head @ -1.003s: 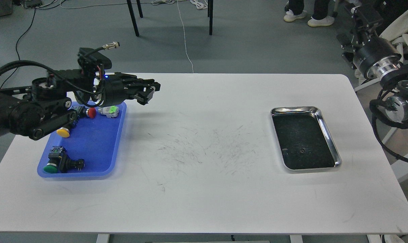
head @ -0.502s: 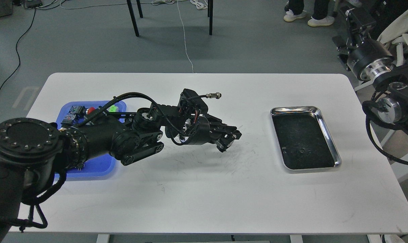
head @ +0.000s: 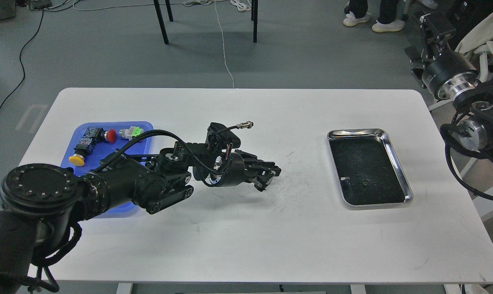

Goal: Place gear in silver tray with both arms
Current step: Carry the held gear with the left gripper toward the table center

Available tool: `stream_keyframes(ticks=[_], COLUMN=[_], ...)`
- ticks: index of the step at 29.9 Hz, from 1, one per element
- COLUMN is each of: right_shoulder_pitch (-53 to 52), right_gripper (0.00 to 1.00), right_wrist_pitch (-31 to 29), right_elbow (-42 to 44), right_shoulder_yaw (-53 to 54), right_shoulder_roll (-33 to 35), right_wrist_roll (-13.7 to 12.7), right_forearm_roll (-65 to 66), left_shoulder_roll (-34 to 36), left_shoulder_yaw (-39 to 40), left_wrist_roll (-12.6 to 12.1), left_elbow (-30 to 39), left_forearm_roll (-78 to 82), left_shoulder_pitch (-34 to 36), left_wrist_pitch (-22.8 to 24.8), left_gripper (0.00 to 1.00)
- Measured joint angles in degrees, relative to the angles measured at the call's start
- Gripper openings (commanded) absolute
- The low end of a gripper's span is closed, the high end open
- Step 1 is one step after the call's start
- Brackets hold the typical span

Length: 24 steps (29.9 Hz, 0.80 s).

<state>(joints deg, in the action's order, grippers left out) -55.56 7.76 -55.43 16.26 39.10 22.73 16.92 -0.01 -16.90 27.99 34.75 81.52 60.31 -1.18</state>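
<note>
Grey flooring surrounds a white table [head: 238,245] whose middle is marked with fine dark scratches. Much of the blue plastic tray [head: 146,132] at the table's left is hidden behind the left arm [head: 120,188]; only its far end and a strip of its near edge show. In that far end lie a red push button [head: 111,136], a yellow push button [head: 76,159] and a small part with a bright green cap [head: 133,132]; anything nearer in the tray is covered by the arm.

The left arm enters from the lower left corner, its large round joint filling that corner, and reaches across the table toward the right, lying low over the surface. Its left gripper [head: 267,177] points right and slightly downward over the scratched middle of the table, well apart from the silver tray [head: 397,163]. The dark fingers merge together from this angle, so whether they are spread, pressed together or pinching something cannot be told. No gear can be made out.

The silver tray sits on the table's right side, its dark scuffed floor bare apart from small specks.

The right arm [head: 458,81] is cut off by the right edge; its silver-ringed joints and cables show beyond the table's right edge, and its gripper is in sight past the far right corner. At the top edge, chair legs [head: 161,20] and a standing person's white shoes [head: 373,22] are partly cropped.
</note>
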Motion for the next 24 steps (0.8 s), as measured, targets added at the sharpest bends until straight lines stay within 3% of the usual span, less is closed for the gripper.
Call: stream_keyframes(ticks=[11, 14, 16, 24], right_shoulder_pitch=[0.0, 0.0, 0.0, 0.0], right_gripper=[0.93, 0.93, 0.93, 0.93], right_wrist_pitch=[0.0, -0.1, -0.1, -0.1], right_elbow=[0.1, 0.1, 0.1, 0.1], right_shoulder_yaw=[0.0, 0.0, -0.1, -0.1], right_shoulder_roll=[0.0, 0.0, 0.0, 0.0], right_wrist_roll=[0.0, 0.0, 0.0, 0.0], right_forearm_roll=[0.1, 0.1, 0.1, 0.1], left_shoulder_roll=[0.0, 0.0, 0.0, 0.0], left_shoulder_yaw=[0.1, 0.1, 0.1, 0.1], left_wrist_roll=[0.0, 0.0, 0.0, 0.0], left_elbow=[0.8, 0.8, 0.8, 1.1], left_forearm_roll=[-1.4, -2.2, -2.8, -7.6], left_shoulder_pitch=[-1.0, -1.1, -1.2, -1.6], left_wrist_pitch=[-2.5, -2.6, -2.6, -2.5], left_gripper=[0.07, 0.11, 0.19, 0.23])
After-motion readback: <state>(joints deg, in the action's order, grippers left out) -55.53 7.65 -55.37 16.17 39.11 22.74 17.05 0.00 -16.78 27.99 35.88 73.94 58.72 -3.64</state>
